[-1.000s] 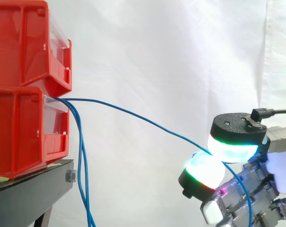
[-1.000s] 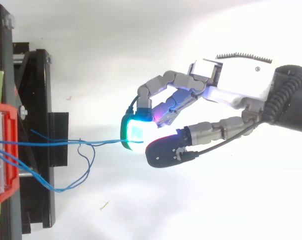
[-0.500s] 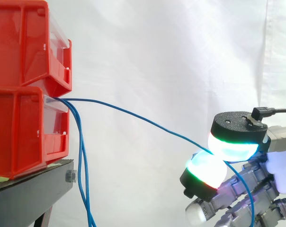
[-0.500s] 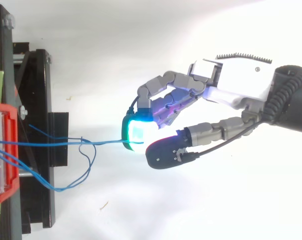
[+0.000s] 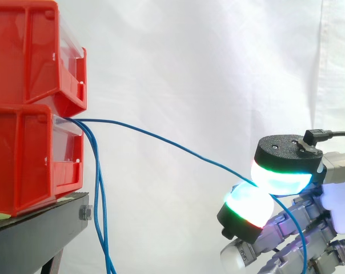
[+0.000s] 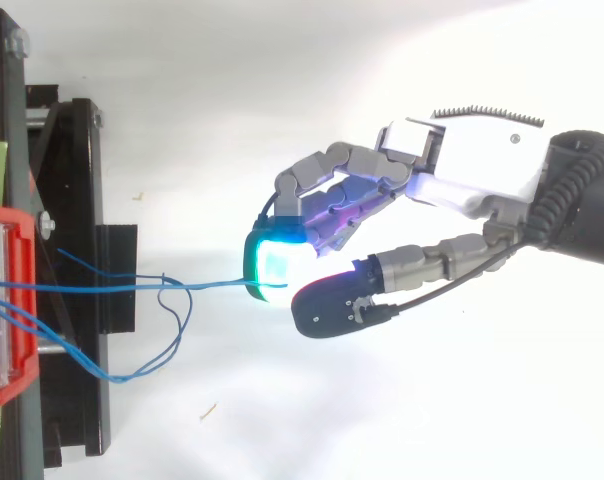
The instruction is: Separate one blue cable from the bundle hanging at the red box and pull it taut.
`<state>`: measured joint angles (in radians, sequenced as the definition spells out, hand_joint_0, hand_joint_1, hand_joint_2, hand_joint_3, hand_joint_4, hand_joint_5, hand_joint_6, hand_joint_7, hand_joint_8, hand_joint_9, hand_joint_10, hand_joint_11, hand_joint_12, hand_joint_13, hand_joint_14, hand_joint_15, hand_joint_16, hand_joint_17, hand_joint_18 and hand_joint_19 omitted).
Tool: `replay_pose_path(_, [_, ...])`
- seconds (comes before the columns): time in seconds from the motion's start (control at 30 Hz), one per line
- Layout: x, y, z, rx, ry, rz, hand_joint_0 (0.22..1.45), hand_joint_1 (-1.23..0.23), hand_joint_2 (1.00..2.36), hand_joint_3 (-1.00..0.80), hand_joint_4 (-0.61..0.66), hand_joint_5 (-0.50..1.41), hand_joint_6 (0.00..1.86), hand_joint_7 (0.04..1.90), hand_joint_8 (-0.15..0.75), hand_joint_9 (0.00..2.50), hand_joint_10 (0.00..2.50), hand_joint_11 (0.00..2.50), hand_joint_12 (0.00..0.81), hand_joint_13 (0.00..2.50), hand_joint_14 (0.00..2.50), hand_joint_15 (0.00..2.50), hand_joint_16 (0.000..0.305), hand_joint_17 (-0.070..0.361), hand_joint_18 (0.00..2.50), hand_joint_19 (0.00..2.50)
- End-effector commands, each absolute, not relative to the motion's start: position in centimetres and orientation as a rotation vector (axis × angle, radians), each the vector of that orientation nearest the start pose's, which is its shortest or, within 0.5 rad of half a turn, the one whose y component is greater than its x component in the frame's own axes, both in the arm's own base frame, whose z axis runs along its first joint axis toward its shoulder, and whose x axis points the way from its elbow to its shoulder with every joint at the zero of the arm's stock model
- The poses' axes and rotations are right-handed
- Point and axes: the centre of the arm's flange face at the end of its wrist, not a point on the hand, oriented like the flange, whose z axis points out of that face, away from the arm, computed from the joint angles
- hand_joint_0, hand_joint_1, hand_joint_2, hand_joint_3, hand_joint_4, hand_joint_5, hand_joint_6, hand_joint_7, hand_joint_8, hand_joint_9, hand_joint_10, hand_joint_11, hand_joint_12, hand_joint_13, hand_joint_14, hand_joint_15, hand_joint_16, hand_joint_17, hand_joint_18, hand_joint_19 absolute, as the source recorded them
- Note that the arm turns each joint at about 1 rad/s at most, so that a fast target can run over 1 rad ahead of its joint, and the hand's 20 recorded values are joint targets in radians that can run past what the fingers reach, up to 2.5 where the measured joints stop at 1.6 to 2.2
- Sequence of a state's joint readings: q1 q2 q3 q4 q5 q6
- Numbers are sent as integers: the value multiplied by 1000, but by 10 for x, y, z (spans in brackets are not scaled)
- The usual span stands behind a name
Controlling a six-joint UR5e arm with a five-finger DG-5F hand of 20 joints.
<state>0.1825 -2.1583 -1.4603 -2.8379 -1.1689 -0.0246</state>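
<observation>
One blue cable (image 5: 172, 144) runs from the lower red box (image 5: 35, 154) in a shallow sag down to the right. My hand (image 5: 332, 197) pinches it there between two glowing fingertips (image 5: 281, 177). Behind the pinch the cable drops past the other fingers. The other blue cables (image 5: 99, 211) hang straight down from the box front. From above, the pinched cable (image 6: 132, 286) lies nearly straight from the red box (image 6: 2, 300) to the hand (image 6: 452, 180), with loose strands (image 6: 142, 365) looping below it.
Two red bins are stacked on a black stand (image 5: 41, 231) at the left. A white curtain (image 5: 218, 85) fills the background. The black frame (image 6: 77, 280) lies left of the hand from above.
The lower free fingers have straightened a little further out. The pinch, the cable and the arm stay where they were.
</observation>
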Motion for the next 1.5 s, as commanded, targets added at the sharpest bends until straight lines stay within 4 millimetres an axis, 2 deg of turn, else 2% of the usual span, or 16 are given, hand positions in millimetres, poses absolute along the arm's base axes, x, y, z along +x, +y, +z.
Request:
replay_pose_path(0.0, [677,-50,222,1369,1200,910,656,-807,1000,76,-443,-142,928,1316,186,566,5,217,392,757,11,298,52,117,724,383])
replay_pose_path(0.1, [677,-50,222,1369,1200,910,655,-801,1000,80,-449,-144,931,1332,181,581,5,234,384,759,11,301,51,115,711,388])
replay_pose_path(0.17, [677,-50,222,1369,1200,910,616,-786,1113,52,-441,-143,936,1281,188,583,5,239,412,750,10,281,53,120,710,351])
replay_pose_path(0.23, [677,-50,222,1369,1200,910,611,-786,1130,47,-451,-142,936,1271,193,553,5,220,429,697,8,243,54,122,690,339])
replay_pose_path(0.37, [677,-50,222,1369,1200,910,611,-793,1136,52,-406,-140,923,1387,209,589,9,241,442,626,7,204,59,134,640,366])
replay_pose_path(0.63, [677,-50,222,1369,1200,910,555,-780,1374,-2,-363,-130,925,1366,256,651,6,288,476,748,8,229,62,141,741,437])
replay_pose_path(0.67, [677,-50,222,1369,1200,910,534,-768,1465,-31,-346,-127,925,1370,263,673,9,307,474,786,8,251,63,141,758,429])
replay_pose_path(0.77, [677,-50,222,1369,1200,910,504,-743,1573,-70,-316,-127,927,1353,276,680,7,310,480,802,8,250,64,144,768,414])
replay_pose_path(1.23, [677,-50,222,1369,1200,910,503,-732,1582,-73,-324,-125,927,1341,274,716,8,383,444,819,6,186,65,146,819,453])
replay_pose_path(1.37, [677,-50,222,1369,1200,910,502,-731,1588,-76,-317,-125,927,1331,290,760,9,442,388,843,3,79,66,149,861,473])
replay_pose_path(1.43, [677,-50,222,1369,1200,910,500,-732,1599,-80,-314,-124,927,1327,293,761,9,445,394,840,4,111,67,150,852,452])
replay_pose_path(1.47, [677,-51,222,1370,1199,909,494,-728,1614,-81,-311,-124,927,1331,295,746,9,440,436,828,8,214,67,152,793,396])
